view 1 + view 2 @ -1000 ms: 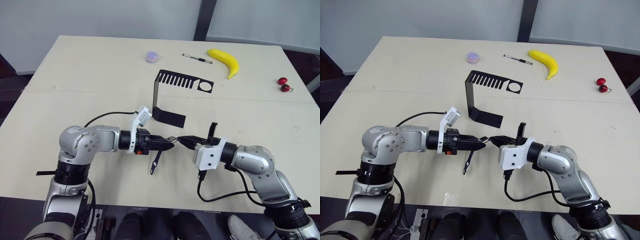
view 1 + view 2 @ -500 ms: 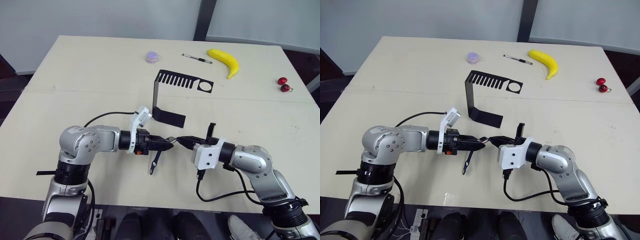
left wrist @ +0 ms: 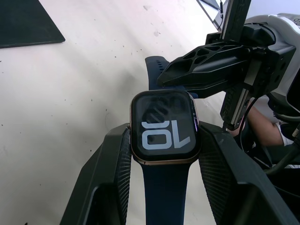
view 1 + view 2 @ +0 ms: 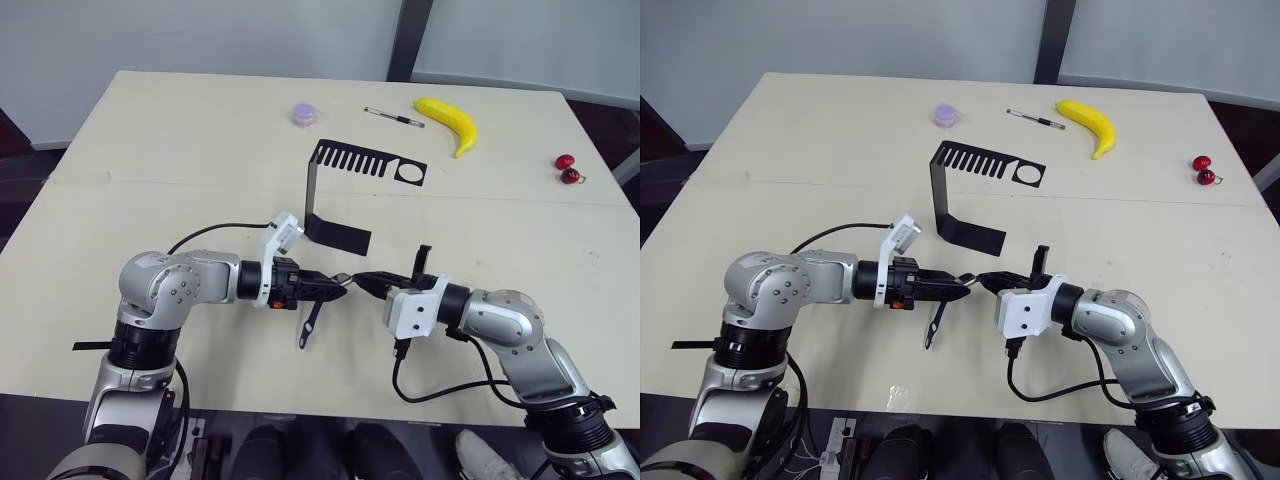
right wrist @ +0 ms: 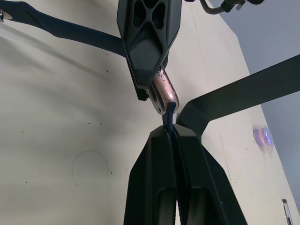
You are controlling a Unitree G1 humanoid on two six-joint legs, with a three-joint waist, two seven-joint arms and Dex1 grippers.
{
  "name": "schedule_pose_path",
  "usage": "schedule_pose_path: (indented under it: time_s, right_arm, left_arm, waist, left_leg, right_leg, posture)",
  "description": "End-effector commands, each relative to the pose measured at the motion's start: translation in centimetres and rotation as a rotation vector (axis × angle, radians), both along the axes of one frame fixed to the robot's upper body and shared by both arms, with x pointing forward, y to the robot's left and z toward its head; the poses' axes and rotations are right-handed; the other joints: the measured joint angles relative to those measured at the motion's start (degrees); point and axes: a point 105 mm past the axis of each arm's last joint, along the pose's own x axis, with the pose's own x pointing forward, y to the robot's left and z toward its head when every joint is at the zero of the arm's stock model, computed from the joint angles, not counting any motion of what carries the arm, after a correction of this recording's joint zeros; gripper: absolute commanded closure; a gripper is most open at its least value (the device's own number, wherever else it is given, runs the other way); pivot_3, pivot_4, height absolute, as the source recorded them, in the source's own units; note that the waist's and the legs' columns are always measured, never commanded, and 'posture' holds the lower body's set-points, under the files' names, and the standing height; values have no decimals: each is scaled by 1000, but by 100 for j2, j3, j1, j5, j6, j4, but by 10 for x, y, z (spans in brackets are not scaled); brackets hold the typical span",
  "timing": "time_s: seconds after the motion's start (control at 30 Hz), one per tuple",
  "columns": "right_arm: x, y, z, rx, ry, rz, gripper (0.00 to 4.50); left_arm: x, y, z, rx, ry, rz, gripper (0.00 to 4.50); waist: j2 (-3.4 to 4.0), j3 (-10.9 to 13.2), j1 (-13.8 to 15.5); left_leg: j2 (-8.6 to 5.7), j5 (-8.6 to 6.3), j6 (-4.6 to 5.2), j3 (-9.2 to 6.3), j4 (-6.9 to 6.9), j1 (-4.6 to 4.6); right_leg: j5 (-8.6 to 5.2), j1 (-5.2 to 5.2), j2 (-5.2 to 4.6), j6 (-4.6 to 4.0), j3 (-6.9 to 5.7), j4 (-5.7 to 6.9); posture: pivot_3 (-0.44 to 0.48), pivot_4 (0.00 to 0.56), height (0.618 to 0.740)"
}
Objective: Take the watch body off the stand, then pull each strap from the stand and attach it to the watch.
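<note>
Left wrist view: watch body between left tool fingers

Lab-like room; beige table

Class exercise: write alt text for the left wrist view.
The left gripper clamps the watch body, one strap already attached. The right gripper presents the second strap to its far edge.

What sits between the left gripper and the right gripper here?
The watch body, clamped in the left gripper, and a strap pinched in the right gripper, meeting edge to edge; the wrist views show it.
</note>
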Motion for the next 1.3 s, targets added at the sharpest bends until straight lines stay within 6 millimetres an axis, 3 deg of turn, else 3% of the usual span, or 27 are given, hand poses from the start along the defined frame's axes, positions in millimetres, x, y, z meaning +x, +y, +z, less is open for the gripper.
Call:
schedule_pose_path:
  time_s: [0.03, 1.3]
  right_arm:
    - [-15, 24, 20, 61, -98, 118, 4500]
    - [-16, 28, 15, 50, -87, 129, 4500]
  left_arm:
    - [-17, -21, 7, -32, -29, -130, 2908]
    - [-15, -21, 5, -15, -29, -121, 2908]
  waist:
    - [0, 0, 0]
    - [0, 0, -9]
  left_leg:
    - [0, 0, 0, 0, 0, 0]
    - [0, 0, 0, 0, 0, 0]
  right_leg:
    - [0, 0, 0, 0, 0, 0]
    - [0, 0, -1, 0, 0, 0]
  posture:
    - [0, 150, 740]
    - [0, 150, 740]
